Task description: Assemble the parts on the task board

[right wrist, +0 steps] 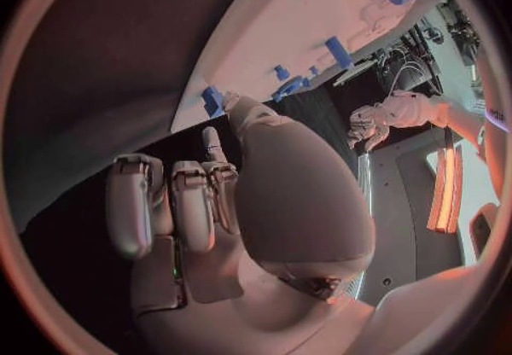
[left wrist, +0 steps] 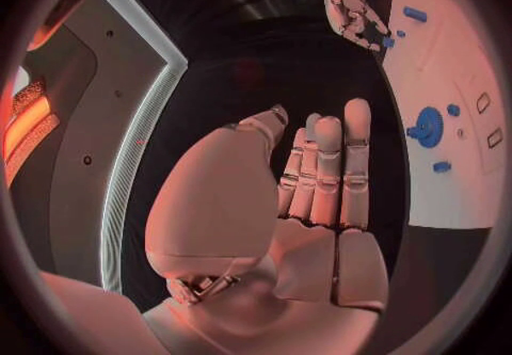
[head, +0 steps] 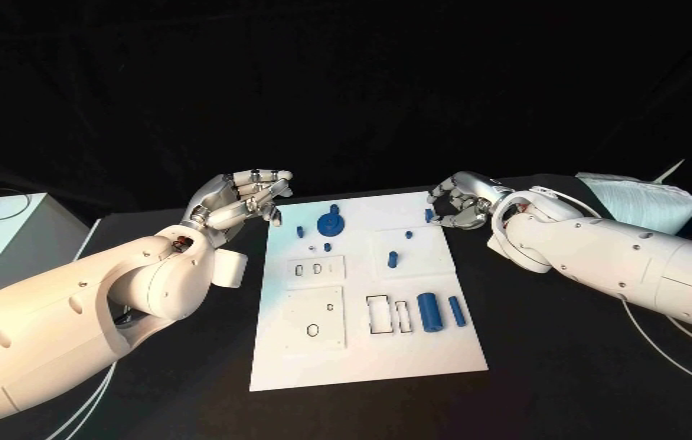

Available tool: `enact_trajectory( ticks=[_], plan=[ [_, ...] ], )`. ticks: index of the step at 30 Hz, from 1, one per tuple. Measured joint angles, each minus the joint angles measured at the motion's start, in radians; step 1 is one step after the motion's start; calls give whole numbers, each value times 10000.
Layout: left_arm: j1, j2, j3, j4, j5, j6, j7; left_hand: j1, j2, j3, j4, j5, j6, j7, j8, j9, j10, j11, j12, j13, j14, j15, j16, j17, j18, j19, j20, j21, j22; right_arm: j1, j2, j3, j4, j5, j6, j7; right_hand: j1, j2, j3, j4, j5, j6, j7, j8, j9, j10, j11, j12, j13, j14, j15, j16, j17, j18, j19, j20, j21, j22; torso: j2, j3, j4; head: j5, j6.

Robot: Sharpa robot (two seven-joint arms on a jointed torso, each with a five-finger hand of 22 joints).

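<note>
Both hands hold nothing, left hand (head: 242, 198) at ten o'clock and right hand (head: 464, 201) at two o'clock of the task board (head: 368, 355), fingers loosely curled, apparently poised to reach the blue parts (head: 332, 224).

Black counter (head: 173, 380) in front of me. White task board (head: 361, 350) lies flat on it, mid-counter, long side running away from me. A white box (head: 36, 230) sits at the counter's far left edge, well apart from my board.
</note>
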Motion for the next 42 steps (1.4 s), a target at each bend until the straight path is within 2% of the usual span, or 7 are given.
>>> enact_trajectory(
  ticks=[17,21,29,42],
  plan=[
    [0,-16,0,2,-61,11,-44,0,0,27,28,0,0,-1,0,-1,-71,0,0,-2,0,0,9,21,0,-1,0,39,28,-71,213,-3,-317,-136,174,-339,-69,69,100,15,0,29,-28,38,-8,0,0,0,6,0,0,0,-1,-1,0,0,0,-2,-13,6,-22,22,-70],
    [0,-18,0,4,-66,11,-49,1,0,27,28,0,0,-1,0,-1,-71,0,0,-2,0,0,9,20,0,-1,0,39,28,-81,241,-5,-326,-152,235,-369,-69,69,130,-8,0,88,-15,76,3,0,0,38,5,0,0,0,-1,-1,0,0,0,-3,-14,5,-23,24,-77],
    [0,-21,0,5,-73,11,-56,0,1,27,28,0,0,-1,0,-2,-71,0,0,-3,-1,1,9,20,0,-1,0,39,27,-84,285,-4,-317,-180,321,-395,-122,122,196,2,0,164,-91,116,12,0,0,64,4,-23,-23,0,-1,0,0,0,0,-4,-14,6,-12,9,-83],
    [0,-34,0,10,-81,11,-70,1,0,27,28,0,1,-1,0,6,-70,1,-1,-4,-1,1,9,19,0,-1,0,38,26,-81,358,0,-318,-204,375,-413,-122,122,196,2,0,200,-55,115,11,0,0,64,3,-37,-37,0,-1,0,0,0,-1,-5,-16,5,-12,22,-96]
  ],
)
